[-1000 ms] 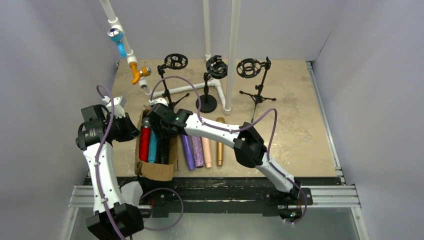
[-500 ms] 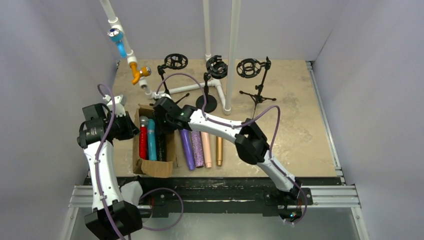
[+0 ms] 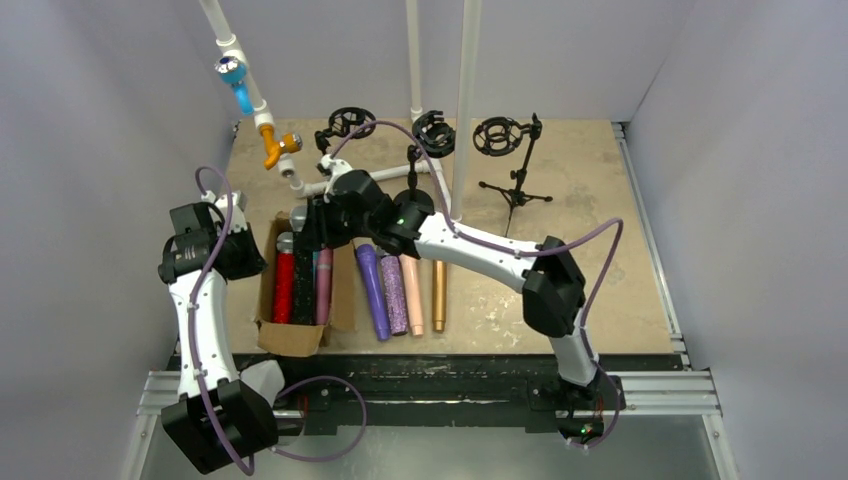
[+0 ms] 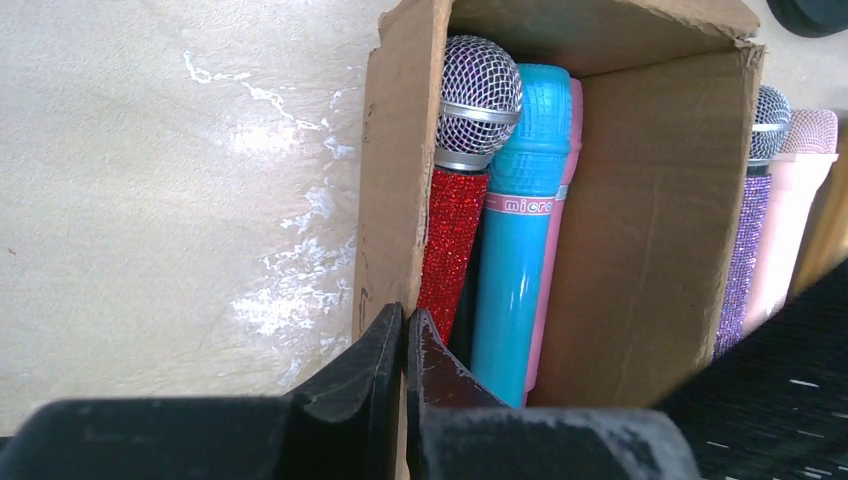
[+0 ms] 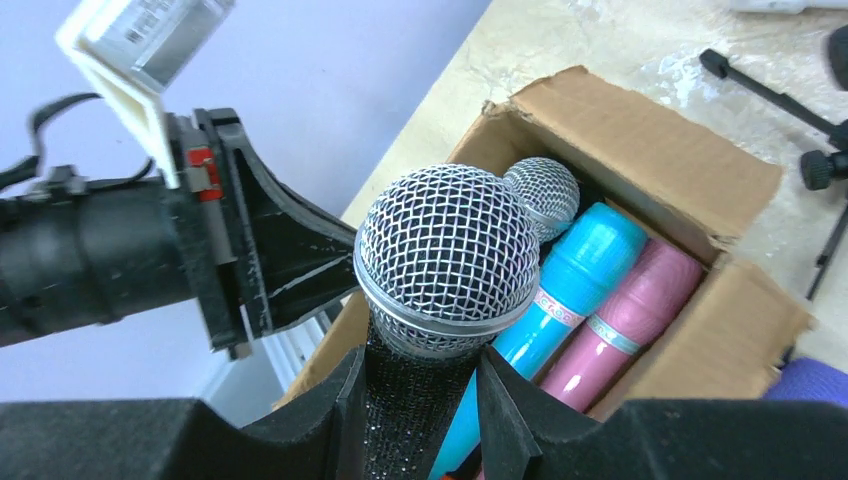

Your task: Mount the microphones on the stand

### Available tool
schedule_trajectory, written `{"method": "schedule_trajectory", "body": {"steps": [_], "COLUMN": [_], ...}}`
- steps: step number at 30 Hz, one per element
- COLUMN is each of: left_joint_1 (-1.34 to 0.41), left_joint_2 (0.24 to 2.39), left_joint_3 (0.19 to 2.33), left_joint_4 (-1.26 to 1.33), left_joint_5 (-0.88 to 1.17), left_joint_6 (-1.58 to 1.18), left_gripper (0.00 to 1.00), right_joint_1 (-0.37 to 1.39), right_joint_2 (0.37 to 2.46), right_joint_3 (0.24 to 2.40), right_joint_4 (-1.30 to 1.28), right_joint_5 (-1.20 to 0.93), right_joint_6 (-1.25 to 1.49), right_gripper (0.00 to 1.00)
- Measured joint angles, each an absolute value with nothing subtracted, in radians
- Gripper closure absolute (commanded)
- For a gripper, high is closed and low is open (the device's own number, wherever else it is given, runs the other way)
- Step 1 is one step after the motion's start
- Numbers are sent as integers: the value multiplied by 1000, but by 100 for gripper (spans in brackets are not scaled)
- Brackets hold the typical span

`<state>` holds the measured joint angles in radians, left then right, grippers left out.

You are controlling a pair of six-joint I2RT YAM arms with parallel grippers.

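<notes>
While the left gripper (image 4: 405, 332) pinches the left wall of the cardboard box (image 4: 640, 230), the right gripper (image 5: 420, 400) clamps a black mesh-headed microphone (image 5: 447, 250) above the box, near the table's (image 3: 600, 200) left edge; red microphone (image 4: 445, 240), blue microphone (image 4: 515, 250), pink microphone (image 5: 625, 320) inside.

White arm links (image 3: 195, 320), black joints (image 3: 548, 295) — purple cables (image 3: 610, 223) looping alongside.

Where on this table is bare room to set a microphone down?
Bare: the wide patch right of the gold microphone, in front of the tripod stand; also the strip left of the box. Crowded: the back centre among stands and pipes.
</notes>
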<state>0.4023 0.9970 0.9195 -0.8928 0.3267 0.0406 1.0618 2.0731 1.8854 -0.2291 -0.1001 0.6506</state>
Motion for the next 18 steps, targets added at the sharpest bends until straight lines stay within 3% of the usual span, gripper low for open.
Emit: {"method": "schedule_trajectory", "body": {"steps": [7, 18], "left_joint_1": [402, 402], "left_joint_2": [996, 996], "left_joint_3": [918, 918], "left_joint_4": [-889, -890], "left_joint_5": [311, 310], "left_joint_6": [37, 37], "left_gripper": [100, 100], "right_joint_1": [953, 828], "right_joint_2": [1878, 1540], "right_joint_3": [1690, 1423], "right_joint_4": [-157, -274], "right_joint_5": [-172, -123], "right_joint_6": [673, 582], "right_gripper": [84, 84]}}
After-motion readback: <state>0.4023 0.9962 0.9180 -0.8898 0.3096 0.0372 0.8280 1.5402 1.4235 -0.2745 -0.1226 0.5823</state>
